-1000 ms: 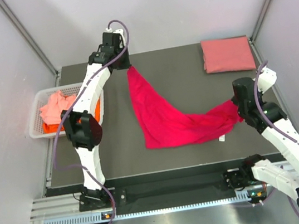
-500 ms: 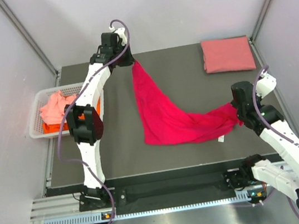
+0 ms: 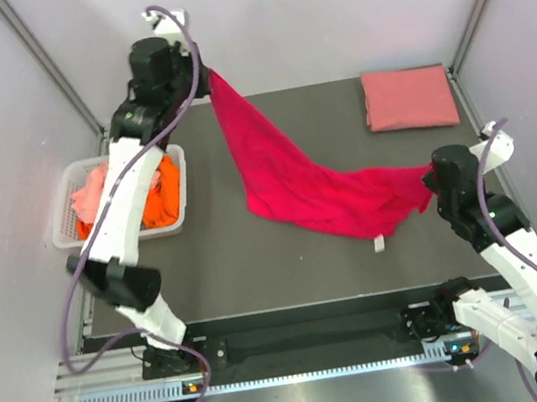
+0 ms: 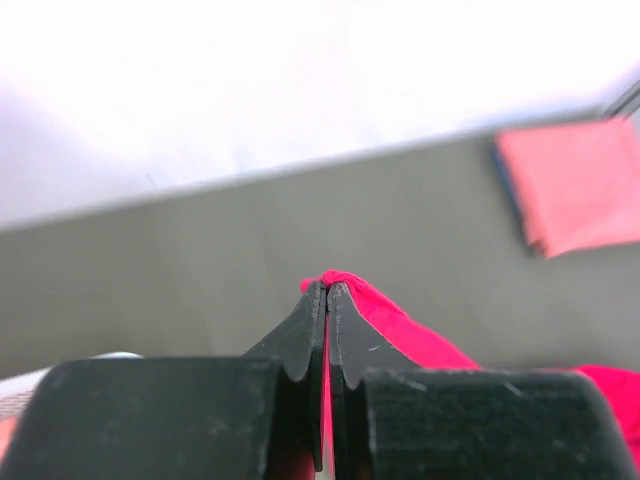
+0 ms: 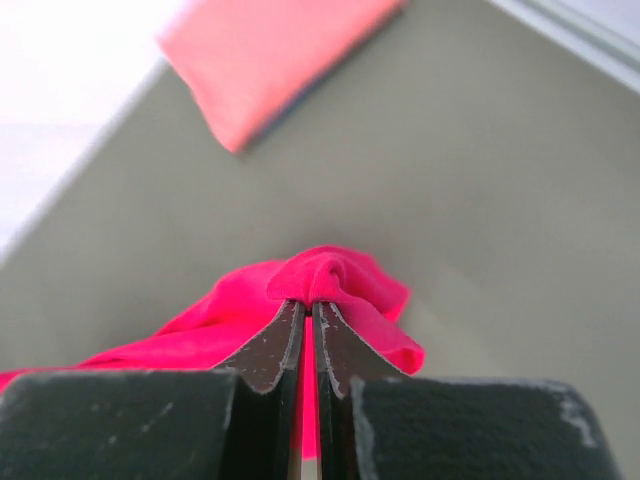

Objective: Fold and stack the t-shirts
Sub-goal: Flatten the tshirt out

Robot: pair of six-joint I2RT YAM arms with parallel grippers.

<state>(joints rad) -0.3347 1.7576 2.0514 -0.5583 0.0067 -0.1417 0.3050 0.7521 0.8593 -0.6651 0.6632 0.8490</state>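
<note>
The magenta-red t-shirt [image 3: 306,180] hangs stretched between both grippers above the dark table. My left gripper [image 3: 201,74] is shut on one corner of it at the back left, high above the table; the cloth shows at its tips in the left wrist view [image 4: 345,284]. My right gripper [image 3: 433,173] is shut on the other end at the right, where the cloth bunches over its tips [image 5: 335,275]. A folded salmon pink t-shirt [image 3: 409,97] lies at the back right corner. It also shows in the left wrist view [image 4: 575,180] and the right wrist view [image 5: 265,60].
A white slotted basket [image 3: 62,206] stands on the table's left edge with a pale coral shirt [image 3: 90,192] and an orange shirt [image 3: 161,192] inside. Grey walls close in the back and sides. The table [image 3: 228,268] is dark grey.
The left arm has swung up and to the left, lifting its corner of the magenta-red shirt higher. The right gripper moved slightly right and up, holding its end of the shirt.
</note>
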